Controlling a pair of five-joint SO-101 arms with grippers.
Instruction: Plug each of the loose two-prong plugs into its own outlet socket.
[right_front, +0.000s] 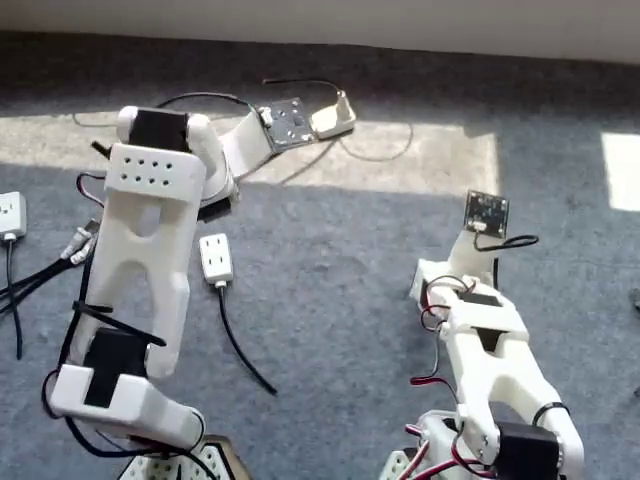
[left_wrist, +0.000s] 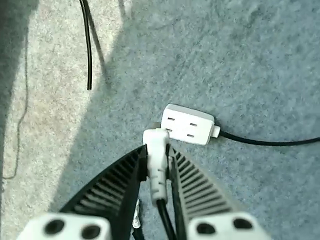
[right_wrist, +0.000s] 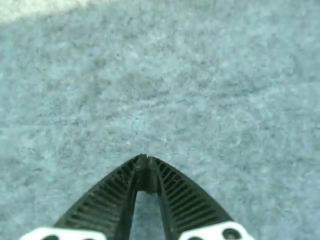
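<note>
The right pincer (right_wrist: 147, 161) hangs over a grey, felt-like surface (right_wrist: 210, 80), its two black ribbed fingers (right_wrist: 120, 200) pressed together at the tips with nothing between them. White mounts show at the fingers' base. A pale sunlit strip (right_wrist: 30, 7) crosses one far corner of the surface.

The surface (left_wrist: 260, 55) is grey, matt, fuzzy carpet-like cloth. The plug (left_wrist: 156, 150) and outlet socket (left_wrist: 189, 124) are smooth white plastic. The jaws are ribbed matt black plastic.
</note>
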